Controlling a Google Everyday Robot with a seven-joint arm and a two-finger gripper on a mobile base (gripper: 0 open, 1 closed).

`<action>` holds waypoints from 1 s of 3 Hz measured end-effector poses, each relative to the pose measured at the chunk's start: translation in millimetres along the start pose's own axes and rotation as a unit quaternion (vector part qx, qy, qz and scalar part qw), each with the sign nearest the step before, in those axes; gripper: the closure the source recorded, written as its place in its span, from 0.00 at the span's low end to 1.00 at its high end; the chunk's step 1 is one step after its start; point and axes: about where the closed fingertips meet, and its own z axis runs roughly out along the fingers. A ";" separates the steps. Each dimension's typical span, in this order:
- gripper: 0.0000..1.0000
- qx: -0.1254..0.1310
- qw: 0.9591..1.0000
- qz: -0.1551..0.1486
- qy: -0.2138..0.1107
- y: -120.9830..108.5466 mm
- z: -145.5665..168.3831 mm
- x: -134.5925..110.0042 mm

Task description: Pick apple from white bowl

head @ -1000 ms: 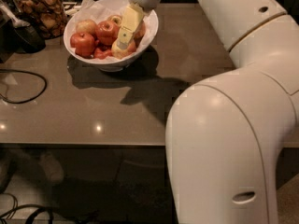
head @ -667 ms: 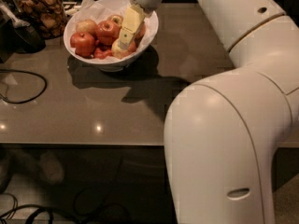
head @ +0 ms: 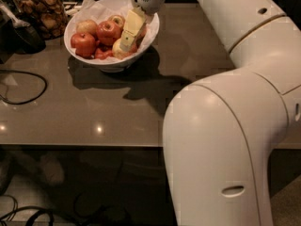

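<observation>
Gripper (head: 126, 42) reaches down into white bowl (head: 111, 65) beside apple (head: 115, 51).

claw (head: 126, 37) slightly deeper in white bowl (head: 109, 66), arm (head: 221, 140) leaning left

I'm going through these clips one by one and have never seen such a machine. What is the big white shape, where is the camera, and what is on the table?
The big white shape is the robot's arm, seen from very close. It belongs to a wheeled robot with a single arm. There is only one camera, and it looks down past the arm onto a brown table; where it is mounted is not on record. At the arm's far end, the gripper, a two-finger clamp, reaches into the white bowl, right beside a pale yellow apple that lies among redder ones. Whether it has hold of anything cannot be told. Left of the bowl stands a glass jar of brown snacks, and a black cable lies on the table.
</observation>
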 end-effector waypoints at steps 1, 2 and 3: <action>0.09 -0.003 1.000 0.004 0.002 0.0 2.4 0.8; 0.12 -0.003 1.000 0.001 0.006 1.5 4.1 -1.4; 0.13 -0.003 1.000 -0.003 0.015 0.1 8.8 -3.5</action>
